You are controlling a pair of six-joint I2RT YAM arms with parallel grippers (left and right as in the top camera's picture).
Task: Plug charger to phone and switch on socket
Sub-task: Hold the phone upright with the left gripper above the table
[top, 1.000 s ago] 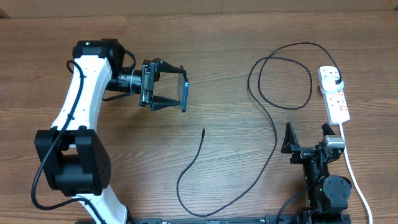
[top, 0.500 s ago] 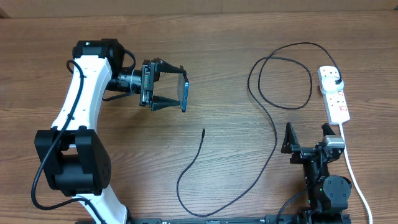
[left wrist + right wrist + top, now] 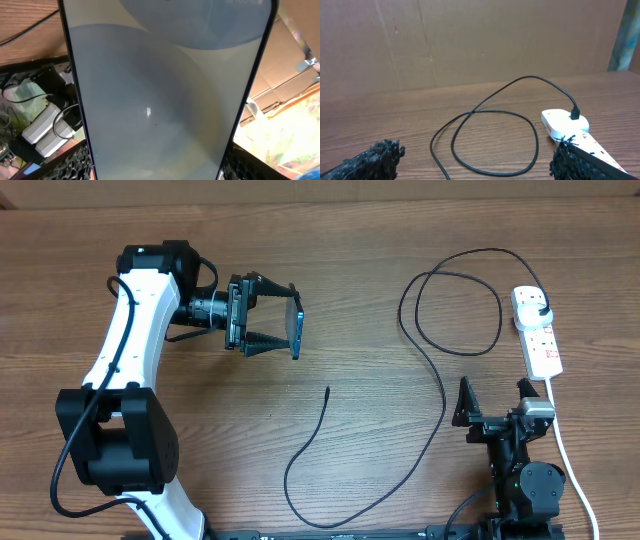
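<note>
My left gripper [image 3: 283,320] is shut on the phone [image 3: 297,325] and holds it on edge above the table at the upper left. The phone's pale screen [image 3: 160,90] fills the left wrist view between the two fingers. The charger [image 3: 440,395] is a thin black cable looping across the table. Its connector tip [image 3: 328,389] lies free below the phone. Its black plug head [image 3: 540,305] sits in the socket [image 3: 537,330], a white power strip at the right. The loop [image 3: 490,135] and socket [image 3: 565,125] show in the right wrist view. My right gripper [image 3: 495,398] is open and empty at the lower right.
The socket's white lead [image 3: 565,450] runs down past my right arm to the front edge. A brown cardboard wall [image 3: 470,40] stands behind the table. Bare wooden tabletop [image 3: 370,290] lies between the phone and the cable loop.
</note>
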